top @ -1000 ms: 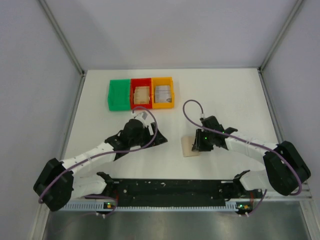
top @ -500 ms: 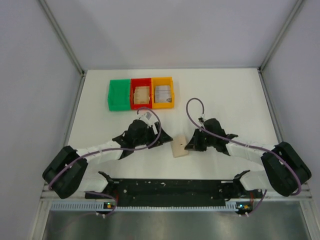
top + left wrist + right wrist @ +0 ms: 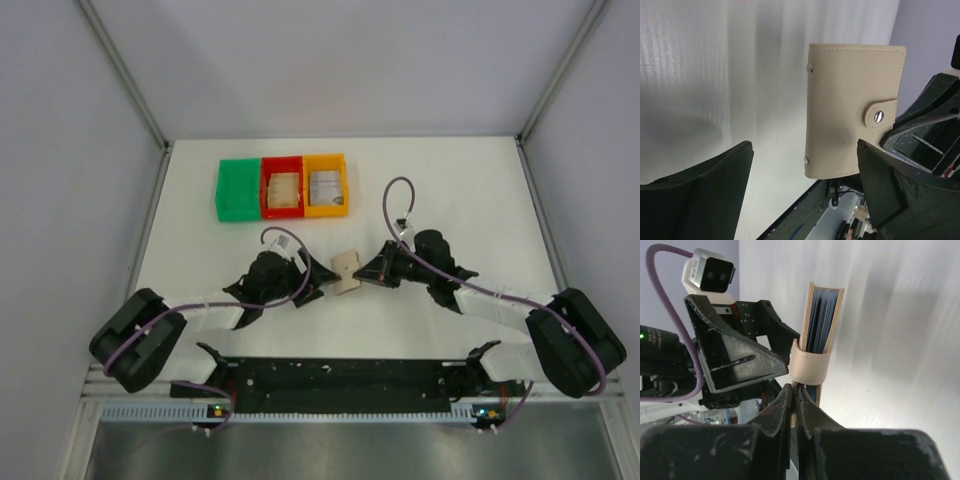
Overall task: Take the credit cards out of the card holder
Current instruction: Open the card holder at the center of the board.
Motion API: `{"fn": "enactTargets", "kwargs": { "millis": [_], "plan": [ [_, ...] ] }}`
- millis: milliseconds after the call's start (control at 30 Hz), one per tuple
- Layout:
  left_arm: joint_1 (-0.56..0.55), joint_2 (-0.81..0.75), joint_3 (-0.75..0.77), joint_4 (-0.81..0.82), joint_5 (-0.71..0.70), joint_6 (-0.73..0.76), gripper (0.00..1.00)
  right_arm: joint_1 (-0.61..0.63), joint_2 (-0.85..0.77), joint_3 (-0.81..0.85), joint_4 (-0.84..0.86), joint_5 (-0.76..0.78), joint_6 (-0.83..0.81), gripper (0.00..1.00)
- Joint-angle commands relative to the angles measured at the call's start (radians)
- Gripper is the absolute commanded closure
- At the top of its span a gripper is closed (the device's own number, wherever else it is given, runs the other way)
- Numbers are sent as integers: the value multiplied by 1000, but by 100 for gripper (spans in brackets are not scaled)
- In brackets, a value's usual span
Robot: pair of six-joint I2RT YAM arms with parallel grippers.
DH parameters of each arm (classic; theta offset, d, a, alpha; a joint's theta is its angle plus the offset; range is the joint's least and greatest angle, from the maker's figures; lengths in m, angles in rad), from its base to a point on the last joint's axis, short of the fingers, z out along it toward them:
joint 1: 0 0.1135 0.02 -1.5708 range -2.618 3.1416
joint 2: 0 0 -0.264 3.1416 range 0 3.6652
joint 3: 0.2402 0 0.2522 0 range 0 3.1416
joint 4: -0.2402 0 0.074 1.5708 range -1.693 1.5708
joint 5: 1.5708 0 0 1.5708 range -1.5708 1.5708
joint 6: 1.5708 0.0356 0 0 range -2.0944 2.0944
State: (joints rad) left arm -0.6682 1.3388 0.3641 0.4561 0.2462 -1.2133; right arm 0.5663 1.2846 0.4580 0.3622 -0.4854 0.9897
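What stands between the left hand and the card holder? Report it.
Nothing visible does. The open left hand faces the card holder directly; the right hand pinches its edge, holding it up. Its snap strap is fastened.

Tan leather-like bifold card holder [image 3: 345,271]: one
Green, red, orange plastic bins [image 3: 282,160], upper left: three
Left gripper [image 3: 316,276] plus right gripper [image 3: 366,271]: two

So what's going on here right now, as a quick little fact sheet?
Card holder: tan, strap snapped shut, between the two arms
Right gripper: shut on the card holder's edge
Left gripper: open, beside the card holder
Red bin: tan cards inside
Orange bin: grey cards inside
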Motion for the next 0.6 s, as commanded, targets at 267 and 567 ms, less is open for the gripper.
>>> {"fn": "enactTargets", "kwargs": {
  "millis": [267,567],
  "plan": [
    [53,157,-77,723,172,-227,10,-3,-31,31,218,-94,101,100],
    [81,191,-120,983,174,-290,35,-3,-44,44,219,-122,110,100]
  ]
}}
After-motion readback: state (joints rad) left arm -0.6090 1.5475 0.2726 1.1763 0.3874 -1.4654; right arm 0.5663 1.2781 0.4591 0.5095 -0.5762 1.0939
